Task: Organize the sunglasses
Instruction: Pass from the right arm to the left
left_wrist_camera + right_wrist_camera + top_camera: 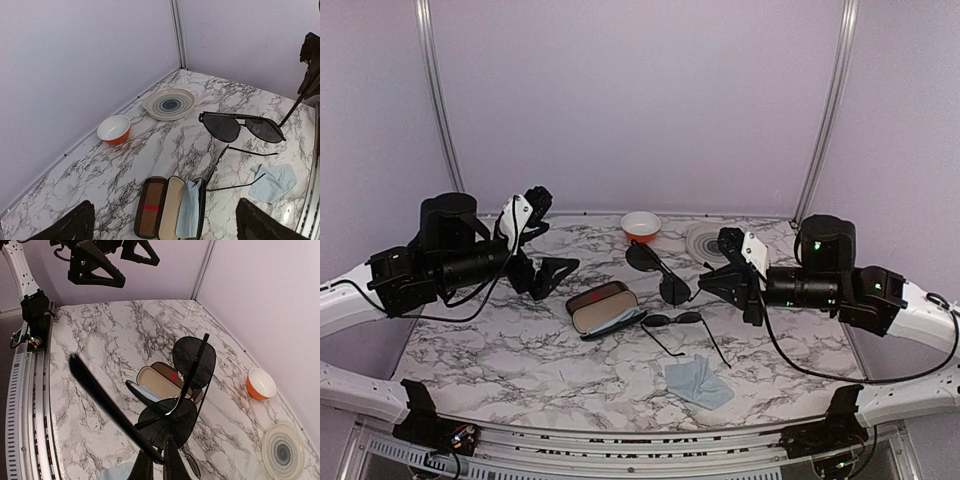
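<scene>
Black sunglasses (223, 126), orange bowl (116, 136), seemingly plaid case (150, 205)

On the right wrist camera, the right pincer (157, 465) runs off the bottom edge, and one temple arm (107, 400) of the sunglasses (192, 357) smears into a dark blur. Left wrist camera: case (150, 197) clipped below, left pincer (164, 202) just corner slivers.

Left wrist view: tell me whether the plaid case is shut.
No, the plaid case lies open on the table with a blue cloth inside.
</scene>
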`<action>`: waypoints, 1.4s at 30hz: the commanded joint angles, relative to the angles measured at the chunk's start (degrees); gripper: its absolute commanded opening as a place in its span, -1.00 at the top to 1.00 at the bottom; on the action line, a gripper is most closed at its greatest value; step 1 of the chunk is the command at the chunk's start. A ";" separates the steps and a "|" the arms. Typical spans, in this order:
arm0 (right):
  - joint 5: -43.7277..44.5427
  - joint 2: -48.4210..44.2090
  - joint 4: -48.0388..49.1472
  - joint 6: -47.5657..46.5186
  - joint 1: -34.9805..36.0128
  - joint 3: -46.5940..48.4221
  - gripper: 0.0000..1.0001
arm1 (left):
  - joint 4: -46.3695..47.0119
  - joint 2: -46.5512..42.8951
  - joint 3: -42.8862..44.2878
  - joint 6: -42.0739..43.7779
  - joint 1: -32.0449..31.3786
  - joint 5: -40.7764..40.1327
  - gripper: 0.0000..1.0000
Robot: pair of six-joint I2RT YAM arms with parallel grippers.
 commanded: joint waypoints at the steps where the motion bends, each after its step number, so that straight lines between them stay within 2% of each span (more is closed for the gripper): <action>1: -7.36 -0.43 8.07 -12.16 0.24 -0.81 1.00 | -6.41 -5.45 -1.20 9.39 0.08 9.51 -0.98; 7: -14.29 -0.15 6.39 -23.53 0.59 -1.40 1.00 | -7.73 -14.93 -8.97 29.09 0.08 22.29 -0.95; 13: -22.02 1.96 2.54 -30.02 0.96 0.03 1.00 | -7.73 -15.17 -11.04 35.18 0.07 26.38 -0.91; 18: -24.31 5.23 2.09 -33.48 3.37 1.14 1.00 | -7.33 -11.75 -10.58 36.24 0.07 26.73 -0.88; 28: -24.46 10.11 2.51 -35.77 4.63 3.35 1.00 | -6.05 -8.17 -10.90 35.65 0.07 32.92 -0.83; 32: -24.54 10.87 3.07 -35.92 4.98 3.80 1.00 | -5.54 -6.40 -10.87 35.32 0.07 35.21 -0.73; 42: -24.79 12.74 4.13 -36.46 6.08 5.21 1.00 | -3.08 -4.33 -11.03 33.73 0.07 36.35 -0.63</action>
